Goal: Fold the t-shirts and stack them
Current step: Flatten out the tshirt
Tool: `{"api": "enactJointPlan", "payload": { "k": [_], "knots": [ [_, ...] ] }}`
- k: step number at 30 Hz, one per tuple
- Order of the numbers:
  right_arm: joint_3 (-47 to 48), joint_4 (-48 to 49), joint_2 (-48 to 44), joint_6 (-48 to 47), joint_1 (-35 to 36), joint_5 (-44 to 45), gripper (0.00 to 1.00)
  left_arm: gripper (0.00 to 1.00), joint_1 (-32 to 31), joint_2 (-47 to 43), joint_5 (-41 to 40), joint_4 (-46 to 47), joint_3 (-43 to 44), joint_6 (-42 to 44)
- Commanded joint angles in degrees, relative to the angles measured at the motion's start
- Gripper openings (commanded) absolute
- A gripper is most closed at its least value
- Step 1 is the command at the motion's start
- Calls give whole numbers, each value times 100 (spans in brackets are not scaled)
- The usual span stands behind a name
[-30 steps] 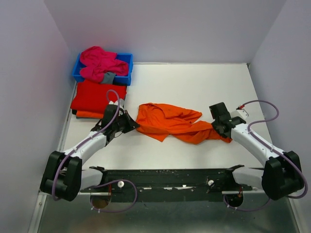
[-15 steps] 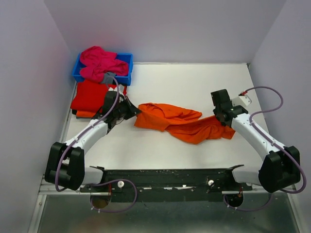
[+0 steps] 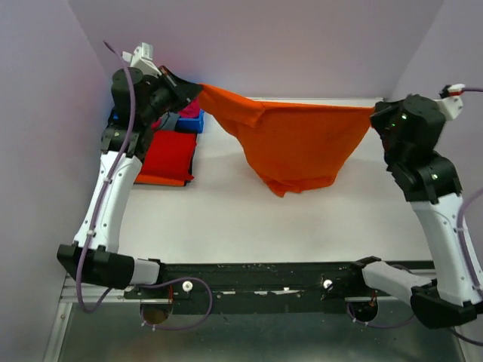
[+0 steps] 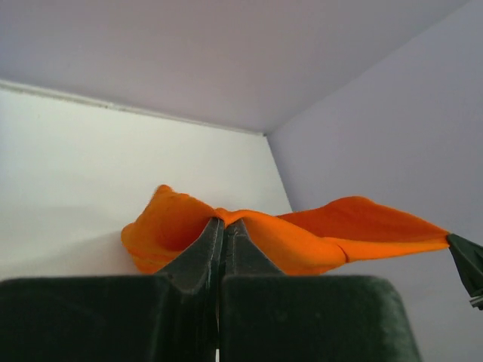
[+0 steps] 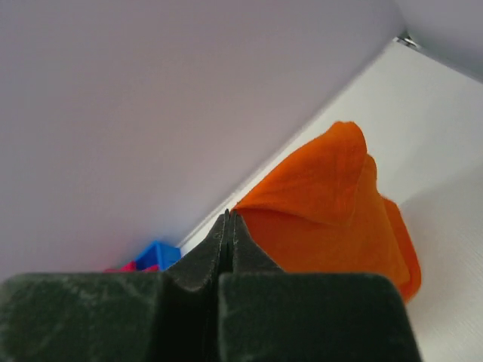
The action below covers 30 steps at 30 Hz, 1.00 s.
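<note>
The orange t-shirt (image 3: 290, 147) hangs over the far half of the worktop (image 3: 249, 226), stretched along its top edge and sagging to a point in the middle. My left jaws are clamped on its left end above the far-left corner. My right jaws are clenched on the other end near the far-right corner. My left arm (image 3: 113, 181) and right arm (image 3: 441, 219) both stand tall and steep. A folded red t-shirt (image 3: 167, 153) lies near the far-left corner, beside the blue bin (image 3: 192, 122).
</note>
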Motion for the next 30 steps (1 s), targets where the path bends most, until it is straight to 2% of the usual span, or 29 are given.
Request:
{"api": "enactJointPlan", "payload": {
  "k": [1, 6, 11, 17, 21, 23, 24, 25, 28, 29, 30],
  "knots": [
    [282, -175, -682, -677, -27, -801, 1, 0, 95, -688, -153, -1133, 874, 304],
    [422, -623, -1184, -730, -36, -1322, 1, 0, 104, -1040, -294, -1520, 1297, 366],
    [800, -808, -1229, -932, -27, -1270, 1, 0, 104, -725, -197, -1644, 1920, 217],
    [1100, -1090, -202, -748, -45, -856, 1, 0, 104, 118, -442, -1021, 1896, -29],
    [1388, -1029, 1010, -485, -272, -1338, 1, 0, 104, 1179, -654, -379, 1912, -188],
    [1792, -889, 1730, -466, -579, -2013, 1, 0, 104, 1918, -514, -343, 2481, -310],
    [2160, -853, 2030, -484, -737, -2417, 1, 0, 104, 2339, -418, -404, 2998, -372],
    [2546, -844, 2337, -553, -896, -2716, 1, 0, 104, 2709, -373, -544, 3899, -399],
    [4233, -984, 3085, -852, -1125, -2929, 1, 0, 147, 3852, -338, -853, 6055, -574],
    [4646, -1002, 3253, -931, -1230, -3061, 1, 0, 209, 4090, -277, -696, 6522, -766],
    [4929, -976, 3341, -984, -1336, -3280, 1, 0, 287, 4171, -180, -407, 6614, -1064]
  ]
}}
